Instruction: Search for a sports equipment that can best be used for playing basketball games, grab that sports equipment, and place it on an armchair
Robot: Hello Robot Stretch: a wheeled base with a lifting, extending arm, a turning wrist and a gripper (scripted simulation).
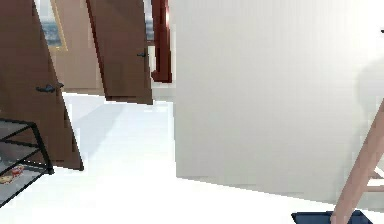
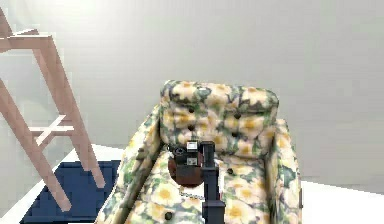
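Basketball is judged light, roll-prone, best taken across its middle; state of the fingers [image 2: 183, 168] at the floral fabric armchair [image 2: 222, 105] cannot be told.

Dark square-section arm [image 2: 212, 200], plain and matte along its length. At far end, small pale marker squares [image 2: 196, 151] with black marks. Just beside them, dark boxy gripper [image 2: 186, 168], thin-fingered.

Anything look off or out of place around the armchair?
Nothing stands out. The floral armchair sits upright and intact, with a wooden frame and a blue rug beside it. No spills or damage show.
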